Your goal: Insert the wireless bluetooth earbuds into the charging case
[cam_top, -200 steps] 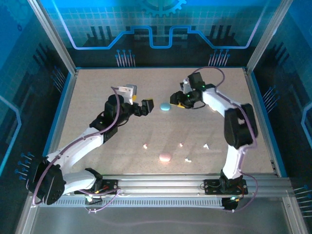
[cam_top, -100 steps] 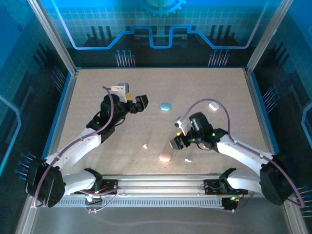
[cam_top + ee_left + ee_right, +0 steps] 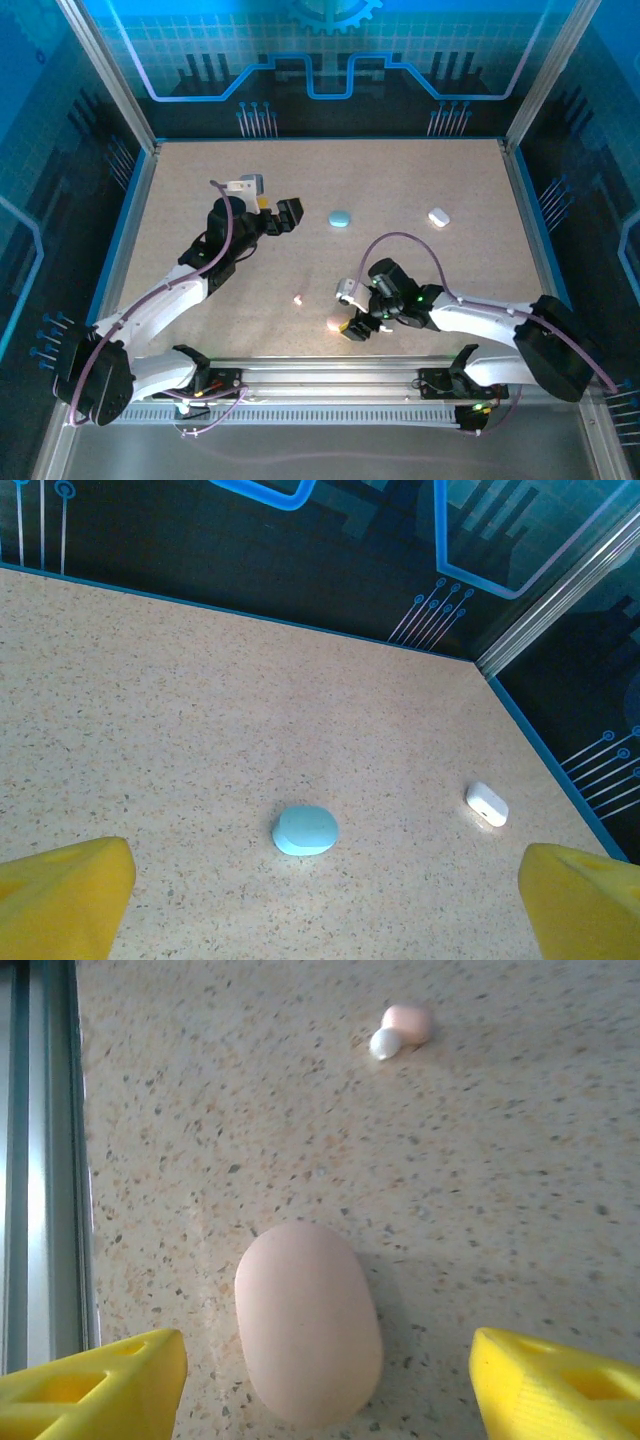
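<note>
A closed pink charging case (image 3: 308, 1320) lies flat near the table's front edge, between the yellow fingertips (image 3: 100, 1380) of my open right gripper (image 3: 325, 1390), which do not touch it. From above, the right gripper (image 3: 347, 318) hovers right at the pink case (image 3: 335, 324). One pink earbud with a white tip (image 3: 400, 1028) lies just beyond the case, and the same earbud (image 3: 298, 299) rests to its left in the top view. My left gripper (image 3: 285, 215) is wide open and holds nothing. It faces a light blue case (image 3: 305, 830).
A white case (image 3: 487, 804) lies at the back right of the table (image 3: 438, 216). The light blue case (image 3: 341, 218) sits mid-back. An aluminium rail (image 3: 40, 1160) borders the table just beside the pink case. Blue walls enclose the table.
The right arm swung from the light blue case at the back down to the pink case at the front, its jaws widening. The left gripper drew back a little to the left.
</note>
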Controlling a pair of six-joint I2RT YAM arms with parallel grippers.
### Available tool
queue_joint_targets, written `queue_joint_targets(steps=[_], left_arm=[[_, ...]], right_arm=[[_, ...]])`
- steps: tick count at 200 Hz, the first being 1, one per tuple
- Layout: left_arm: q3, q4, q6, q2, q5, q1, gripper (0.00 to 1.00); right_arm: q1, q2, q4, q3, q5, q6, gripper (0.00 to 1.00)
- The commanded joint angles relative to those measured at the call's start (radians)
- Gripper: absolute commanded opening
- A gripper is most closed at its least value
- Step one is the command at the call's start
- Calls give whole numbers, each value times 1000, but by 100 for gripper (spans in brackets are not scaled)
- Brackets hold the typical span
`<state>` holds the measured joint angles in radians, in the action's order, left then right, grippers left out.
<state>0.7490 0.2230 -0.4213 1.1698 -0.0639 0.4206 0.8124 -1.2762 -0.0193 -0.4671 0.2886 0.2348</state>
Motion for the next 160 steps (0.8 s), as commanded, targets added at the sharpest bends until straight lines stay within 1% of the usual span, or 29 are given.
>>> queue_joint_targets(steps=[1,39,66,122,139,160], left_arm=[[-12,28,-18,-24,-3,-10,99],[-9,28,-15,-15,3,-10,99],[-5,27,-9,-7,8,-11,99],[13,25,-14,20,27,-12,99],[16,24,-16,22,27,-11,99],[19,24,-14,25,30,-11,99]], right_arm=[[18,-26,-68,-16,-11,60,78],[18,-78,-104,-28,-38,77,79],[17,-126,-98,-44,-6,95,79],[20,-193,-123,-40,28,84,67],[25,-213,-123,-43,36,81,65],[30,-225,-127,-41,36,81,59]])
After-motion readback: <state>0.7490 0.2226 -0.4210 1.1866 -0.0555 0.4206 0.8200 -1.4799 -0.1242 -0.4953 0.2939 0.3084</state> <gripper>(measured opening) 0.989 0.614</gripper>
